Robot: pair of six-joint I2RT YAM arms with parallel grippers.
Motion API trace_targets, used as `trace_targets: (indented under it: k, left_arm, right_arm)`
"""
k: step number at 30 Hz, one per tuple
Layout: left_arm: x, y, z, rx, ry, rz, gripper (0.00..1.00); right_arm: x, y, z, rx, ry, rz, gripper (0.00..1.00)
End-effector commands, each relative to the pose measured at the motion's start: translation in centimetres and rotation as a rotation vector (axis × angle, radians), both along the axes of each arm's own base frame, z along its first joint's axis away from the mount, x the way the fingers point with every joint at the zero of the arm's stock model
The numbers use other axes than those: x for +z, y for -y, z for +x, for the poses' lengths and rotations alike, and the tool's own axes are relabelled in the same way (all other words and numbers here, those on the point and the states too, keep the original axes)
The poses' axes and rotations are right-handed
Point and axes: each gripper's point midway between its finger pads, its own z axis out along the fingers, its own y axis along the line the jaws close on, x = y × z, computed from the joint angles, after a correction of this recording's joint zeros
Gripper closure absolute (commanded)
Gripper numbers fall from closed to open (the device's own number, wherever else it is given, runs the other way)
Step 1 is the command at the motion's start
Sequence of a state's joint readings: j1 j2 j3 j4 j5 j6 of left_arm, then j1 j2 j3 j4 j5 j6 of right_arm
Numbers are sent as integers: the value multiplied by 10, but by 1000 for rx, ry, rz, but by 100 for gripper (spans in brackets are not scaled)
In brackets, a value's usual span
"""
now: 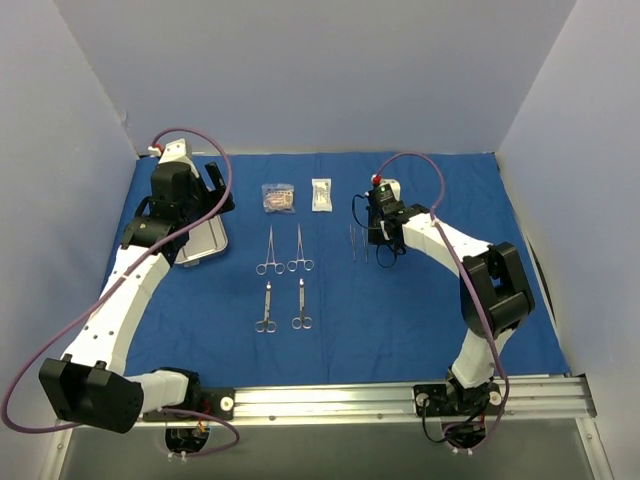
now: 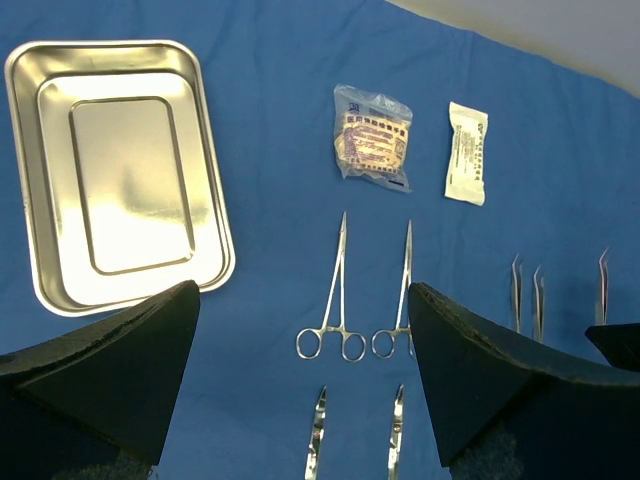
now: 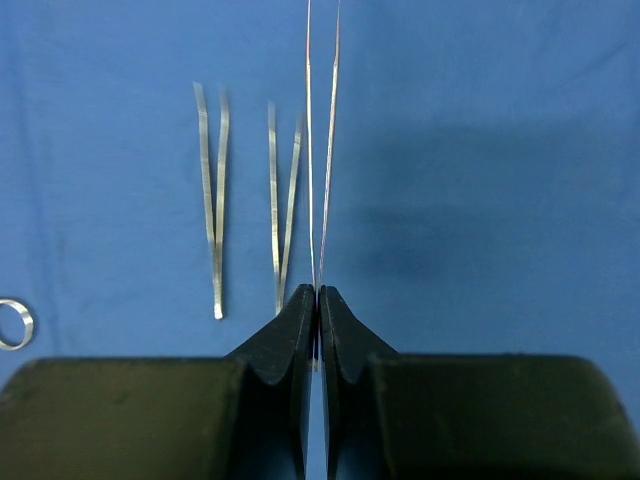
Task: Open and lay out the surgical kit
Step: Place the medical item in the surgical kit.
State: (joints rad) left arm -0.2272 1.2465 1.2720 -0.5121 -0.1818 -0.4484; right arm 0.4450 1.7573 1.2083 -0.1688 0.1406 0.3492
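The desk (image 1: 330, 450) is covered by the spread blue cloth wrap (image 1: 400, 320); a steel tray (image 1: 208, 246) is seen far left, two packets (image 1: 278, 197) far centre.

Three plain, pale lavender-grey panel walls box in the scene: a far wall (image 1: 320, 70) across the back, with a left wall (image 1: 50, 200) and a right wall (image 1: 590, 150) slanting outward toward the near side. They meet at faint vertical seams in the far corners. A slotted silver aluminium rail (image 1: 330, 400) runs along the near edge, and a strip of flat grey surface (image 1: 330, 450) lies just nearer. The light is soft and even, the shadows faint.
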Motion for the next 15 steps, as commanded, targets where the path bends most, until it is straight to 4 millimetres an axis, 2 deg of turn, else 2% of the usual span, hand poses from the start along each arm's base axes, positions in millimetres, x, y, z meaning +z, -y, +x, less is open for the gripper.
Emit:
trace_targets:
  k: [1,9,15]
  left_arm:
    - [19,-4,7,-3,78,21,6]
    - [8,-6,12,8,49,40,5]
    - [3,-6,15,11,37,39,5]
  right_arm:
    - [-11,4,-2,-36,-39,32,100]
    - [-36,5,-11,-56,-120,32,100]
    - [-46,5,-19,-72,-166,39,100]
